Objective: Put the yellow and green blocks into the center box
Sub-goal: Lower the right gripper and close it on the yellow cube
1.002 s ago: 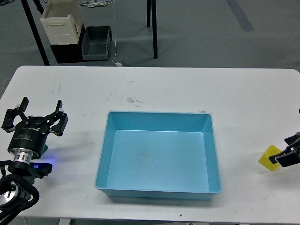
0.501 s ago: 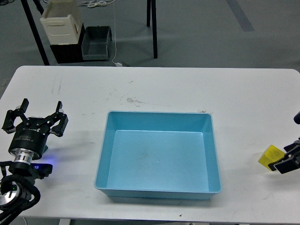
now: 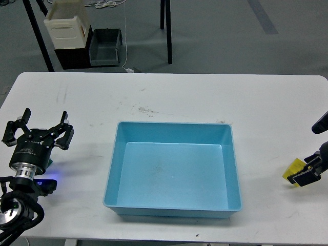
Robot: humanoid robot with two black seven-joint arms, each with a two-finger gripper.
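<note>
The left end effector (image 3: 36, 130) sits over the left edge of the white tabletop (image 3: 179, 97), its two black fingers spread wide apart with nothing between them. There is small white lettering on its black body, too small to read. A blue light glows just below its silver wrist ring.

The right end effector (image 3: 313, 151) comes in at the right edge of the view. One finger (image 3: 303, 176) shows as a dark bar lying against the near right side of the yellow block (image 3: 292, 170), and another dark part shows higher up at the frame edge, apart from the first, so the fingers look spread with the block beside the lower one. Whether the block is actually pinched cannot be told.

One yellow block is visible, resting on the tabletop well to the right of the box; it is partly hidden, so its long axis is unclear. One light blue box (image 3: 173, 210) lies in the middle of the tabletop, open side up, with its longer side running left to right.

On the floor beyond the tabletop stand one cream crate (image 3: 65, 23) stacked on a dark base and one grey bin (image 3: 105, 46) beside it.
</note>
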